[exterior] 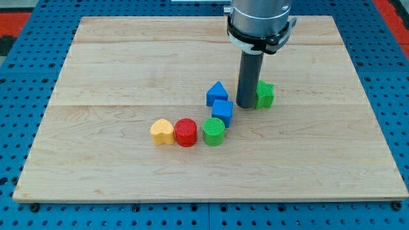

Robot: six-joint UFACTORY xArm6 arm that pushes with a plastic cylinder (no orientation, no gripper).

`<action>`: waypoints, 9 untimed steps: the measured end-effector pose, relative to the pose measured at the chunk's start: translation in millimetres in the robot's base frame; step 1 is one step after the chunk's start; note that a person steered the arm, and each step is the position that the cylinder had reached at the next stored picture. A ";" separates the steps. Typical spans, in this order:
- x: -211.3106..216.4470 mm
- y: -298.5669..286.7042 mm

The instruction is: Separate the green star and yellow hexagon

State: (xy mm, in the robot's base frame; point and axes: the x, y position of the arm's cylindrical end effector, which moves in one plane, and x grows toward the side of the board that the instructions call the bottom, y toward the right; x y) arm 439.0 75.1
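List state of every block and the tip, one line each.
green star: upright on board, partly hidden by the rod, on its right.
my tip: down at the board, against the green star's left side.
blue triangle: flat, just above the blue cube.
blue cube: flat, touching the green cylinder.
green cylinder: upright.
red cylinder: upright, between yellow and green.
yellow heart-like block: flat, row's left end.
yellow hexagon: not visible.

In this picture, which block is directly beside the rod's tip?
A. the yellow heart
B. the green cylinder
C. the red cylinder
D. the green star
D: my tip stands right at the left side of the green star; the red cylinder lies well away, toward the view's bottom left.
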 end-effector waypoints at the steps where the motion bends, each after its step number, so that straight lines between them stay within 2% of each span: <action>1: -15.9 9.2; 4: -56.5 9.5; 9: -68.7 9.5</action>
State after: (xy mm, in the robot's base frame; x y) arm 370.3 84.5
